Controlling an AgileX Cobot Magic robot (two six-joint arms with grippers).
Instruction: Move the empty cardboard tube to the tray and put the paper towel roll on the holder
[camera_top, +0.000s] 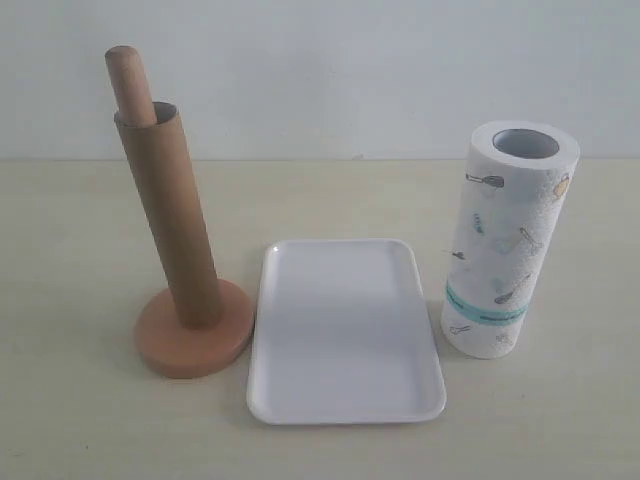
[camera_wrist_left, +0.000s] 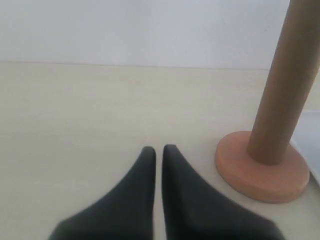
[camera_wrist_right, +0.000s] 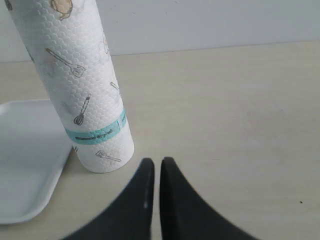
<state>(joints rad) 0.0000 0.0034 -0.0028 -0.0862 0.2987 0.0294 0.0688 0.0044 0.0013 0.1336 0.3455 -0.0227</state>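
My left gripper and right gripper are both closed, jaws nearly touching, and neither holds anything. Near the left one, the empty cardboard tube stands sleeved over the pole of the holder, so it must lift off upward to free the pole. Near the right one, the paper towel roll stands upright on the table, just beside the tray, ready for a side grasp. Count: two grippers, one tube, one holder, one roll, one tray.
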